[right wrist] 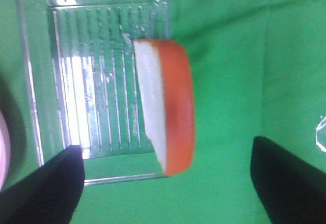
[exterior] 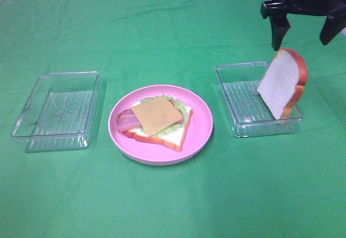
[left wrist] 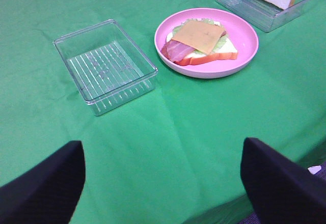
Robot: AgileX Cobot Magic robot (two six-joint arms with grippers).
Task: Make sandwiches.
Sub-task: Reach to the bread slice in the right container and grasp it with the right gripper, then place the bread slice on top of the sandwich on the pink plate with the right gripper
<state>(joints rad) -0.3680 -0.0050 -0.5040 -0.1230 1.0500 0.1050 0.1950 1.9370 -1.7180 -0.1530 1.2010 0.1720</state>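
Observation:
On the pink plate [exterior: 203, 124] lies a stack: a white bread slice [exterior: 173, 136] with orange-brown crust, ruffled green lettuce [exterior: 185, 110], a reddish bacon strip [exterior: 125, 121] and a yellow cheese square [exterior: 157, 114] on top. A second bread slice [exterior: 281, 84] stands on edge in the right clear tray [exterior: 238, 105], leaning on its right wall. My right gripper [exterior: 303, 35] hangs open above that slice, apart from it; the right wrist view shows the slice [right wrist: 165, 112] between the open fingers [right wrist: 46, 188]. My left gripper [left wrist: 163, 188] is open and empty, well back from the plate [left wrist: 244, 48].
An empty clear ribbed tray [exterior: 32, 105] sits left of the plate, also seen as the near tray [left wrist: 71, 48] in the left wrist view. Green cloth [exterior: 173, 205] covers the whole table. The table's front edge shows by the left gripper's right finger [left wrist: 280, 183].

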